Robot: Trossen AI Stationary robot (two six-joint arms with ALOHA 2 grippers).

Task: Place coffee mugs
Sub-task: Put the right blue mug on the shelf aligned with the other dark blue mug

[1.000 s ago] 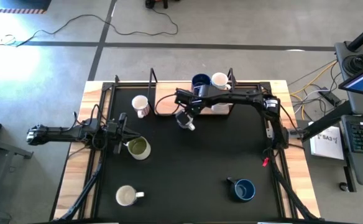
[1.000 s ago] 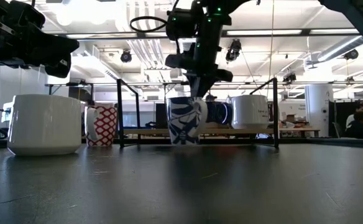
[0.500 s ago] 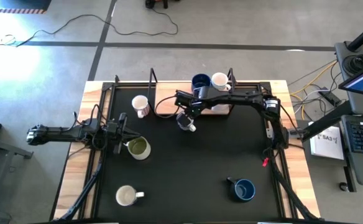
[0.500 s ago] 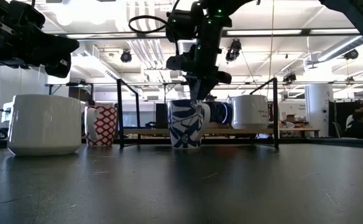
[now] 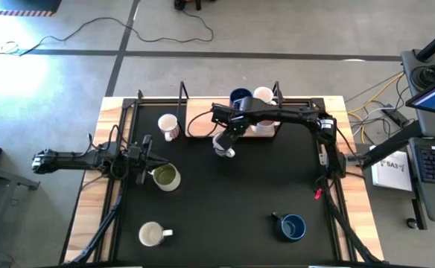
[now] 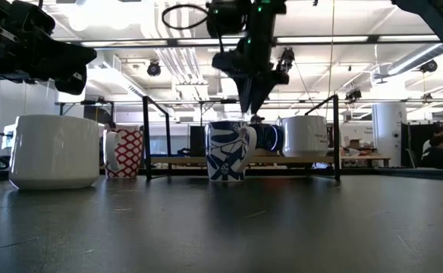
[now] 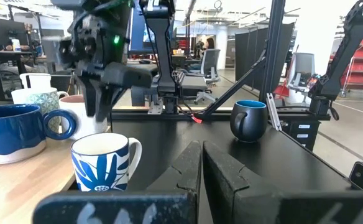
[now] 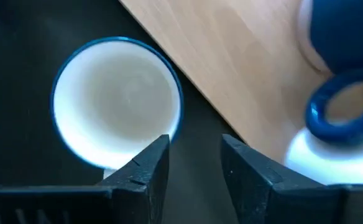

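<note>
A white mug with a blue leaf print (image 6: 227, 152) stands upright on its base on the black mat, just in front of the wooden shelf (image 5: 266, 130). My right gripper (image 6: 250, 106) hangs open a little above its rim, touching nothing; the right wrist view looks down into the mug (image 8: 116, 99). On the shelf stand a dark blue mug (image 5: 240, 97) and a white one (image 5: 263, 95). My left gripper (image 5: 144, 158) waits shut at the table's left, beside an olive mug (image 5: 165, 177).
A red-print mug (image 5: 169, 126) stands at the far left, a white mug (image 5: 152, 234) near left, a dark blue mug (image 5: 291, 226) near right. Black rack posts (image 5: 182, 97) rise along the far edge. The mat's middle (image 5: 232, 193) is bare.
My right gripper has set the blue-leaf mug down on the mat, opened and let go, then risen straight up clear of the rim. The mug stands where it was put.
</note>
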